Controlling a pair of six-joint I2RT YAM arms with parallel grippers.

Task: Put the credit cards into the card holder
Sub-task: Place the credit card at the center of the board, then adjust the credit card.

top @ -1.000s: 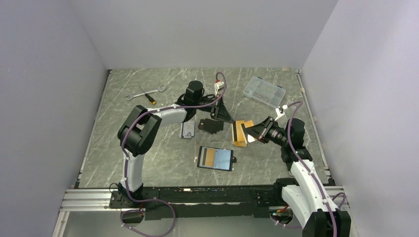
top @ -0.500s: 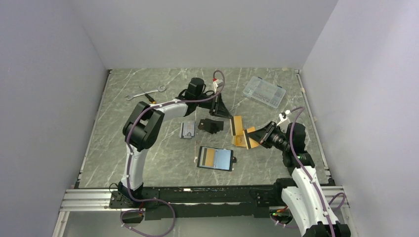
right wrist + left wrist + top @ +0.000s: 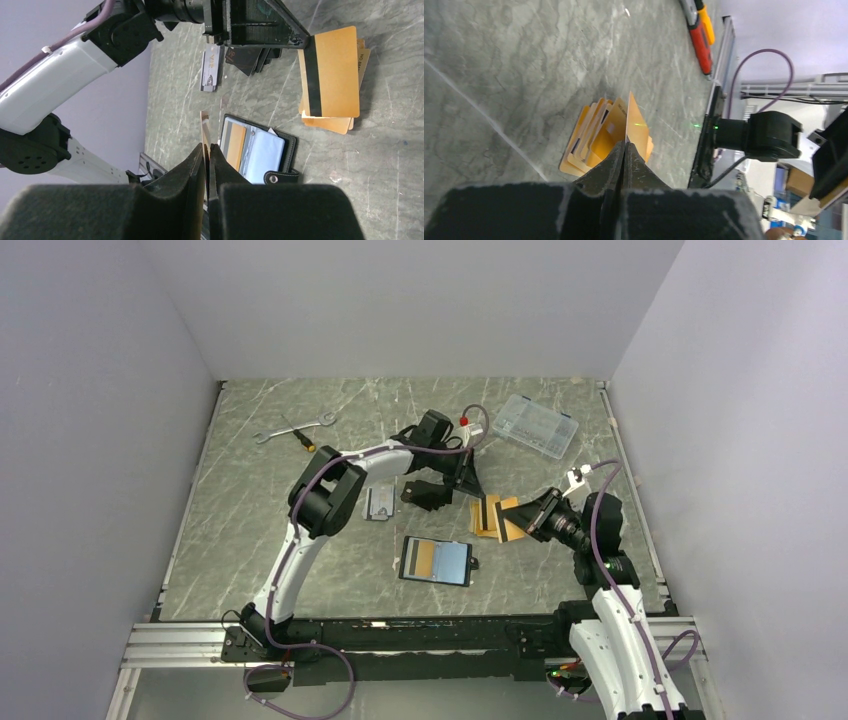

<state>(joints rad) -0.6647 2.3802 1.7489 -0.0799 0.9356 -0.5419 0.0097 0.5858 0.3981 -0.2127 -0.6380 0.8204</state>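
Observation:
The card holder (image 3: 436, 561) lies open near the table's middle, pale blue inside, with one orange card in a pocket; its snap tab (image 3: 272, 178) shows in the right wrist view. A pile of orange credit cards (image 3: 497, 523) lies to its right. My left gripper (image 3: 478, 490) is shut on one striped credit card (image 3: 330, 72), held over the pile (image 3: 594, 137). This card shows edge-on (image 3: 629, 117) above my left gripper (image 3: 625, 145). My right gripper (image 3: 207, 146) is shut on another credit card (image 3: 204, 127), edge-on, just right of the pile (image 3: 522, 512).
A flat black piece (image 3: 425, 495) and a small grey card (image 3: 380, 503) lie left of the pile. A clear plastic box (image 3: 535, 425) sits at the back right. A wrench (image 3: 290, 428) and a screwdriver (image 3: 300, 436) lie at the back left.
My left arm has come down, bringing its gripper and striped card low over the pile. My right gripper has stayed almost in place with its card.

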